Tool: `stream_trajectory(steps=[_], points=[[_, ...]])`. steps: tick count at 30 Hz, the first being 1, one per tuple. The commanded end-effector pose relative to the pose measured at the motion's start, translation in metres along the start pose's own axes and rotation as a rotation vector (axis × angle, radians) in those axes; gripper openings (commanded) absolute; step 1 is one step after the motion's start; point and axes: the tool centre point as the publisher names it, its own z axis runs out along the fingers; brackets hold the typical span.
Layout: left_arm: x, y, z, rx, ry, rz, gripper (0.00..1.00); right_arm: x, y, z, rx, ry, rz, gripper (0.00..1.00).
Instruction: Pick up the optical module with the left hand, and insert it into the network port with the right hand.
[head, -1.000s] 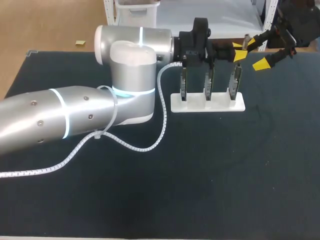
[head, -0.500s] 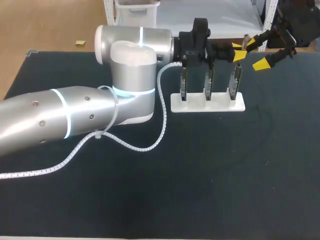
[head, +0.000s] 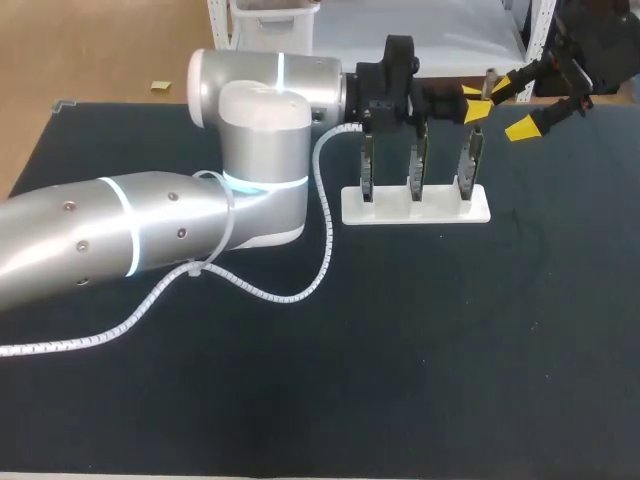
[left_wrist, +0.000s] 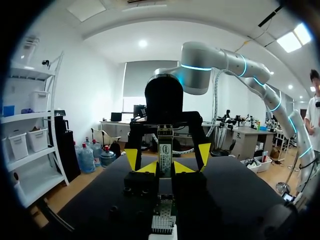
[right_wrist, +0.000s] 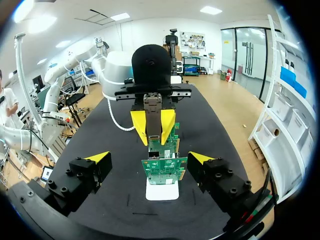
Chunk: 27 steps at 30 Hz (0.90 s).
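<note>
Left wrist view shows the left claw (left_wrist: 165, 168) clamped on the optical module (left_wrist: 165, 147), its yellow tips pressing the module's lower part from both sides while the labelled end sticks out ahead. In the right wrist view the right claw (right_wrist: 149, 157) stands wide apart and grips nothing. The module sits ahead of its gap, roughly centred, above the green network card (right_wrist: 165, 170) that stands upright in the white stand (right_wrist: 162, 191) on the dark surface (head: 400, 350).

The pick-up looks done, and the step in hand appears to be the handover between the two claws, with insertion not yet begun.

The next move calls for the right claw to come forward until the module's free end lies between its fingers, then close squarely on it before the left claw lets go. After that the module must be lined up with what looks like the network port's perforated metal cage (left_wrist: 161, 221), just below the left claw.
</note>
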Motion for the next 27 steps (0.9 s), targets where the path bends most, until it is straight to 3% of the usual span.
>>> stream_trajectory(steps=[1,27], points=[[0.0003,-0.0004,-0.0026,-0.002,0.001,0.0,0.0,-0.0002,0.0021,0.0003,0.005,0.001,-0.001,1.0],[0.0006,-0.0006,-0.0044,-0.002,0.0,0.0,0.0,-0.0005,0.0015,-0.0004,0.011,0.004,0.002,1.0]])
